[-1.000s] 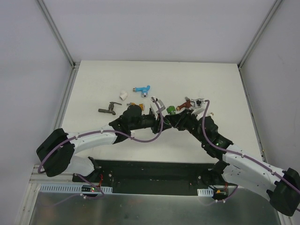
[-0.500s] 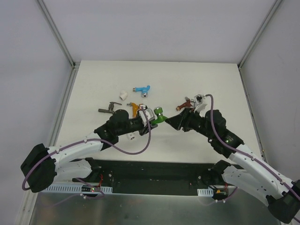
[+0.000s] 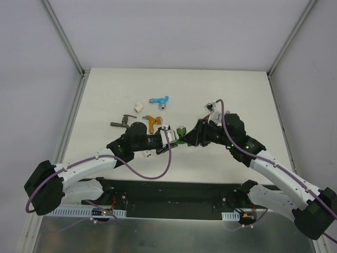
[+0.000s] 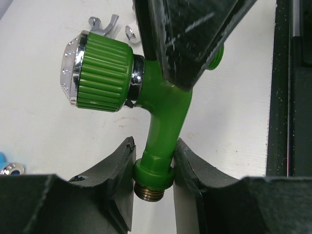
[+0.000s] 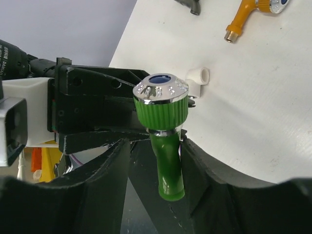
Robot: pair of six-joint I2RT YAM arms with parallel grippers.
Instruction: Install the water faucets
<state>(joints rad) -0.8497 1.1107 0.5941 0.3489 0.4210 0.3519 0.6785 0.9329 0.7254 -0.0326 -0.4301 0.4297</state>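
Note:
The green faucet [image 3: 180,132] is held above the table between both arms. My left gripper [image 4: 153,168] is shut on its collar just above the brass thread, and its ribbed green knob [image 4: 100,73] points left. My right gripper [image 5: 156,146] straddles the faucet's spout [image 5: 168,168]; the right finger is close to the spout and a gap shows on the left side. In the top view the left gripper [image 3: 171,135] and the right gripper [image 3: 192,137] meet at the faucet. The blue [image 3: 159,100], orange [image 3: 151,121] and dark grey [image 3: 122,122] faucets lie on the table behind.
A white pipe fitting [image 3: 139,106] lies near the blue faucet. Another white fitting [image 5: 200,78] lies by the left arm. A silver part [image 3: 211,106] peeks out behind my right arm. The black base plate [image 3: 168,192] runs along the near edge.
My right arm pulled back to the right, then swung left again, and its fingers now sit around the green faucet's spout. My left gripper has kept hold of the faucet, shifting slightly.

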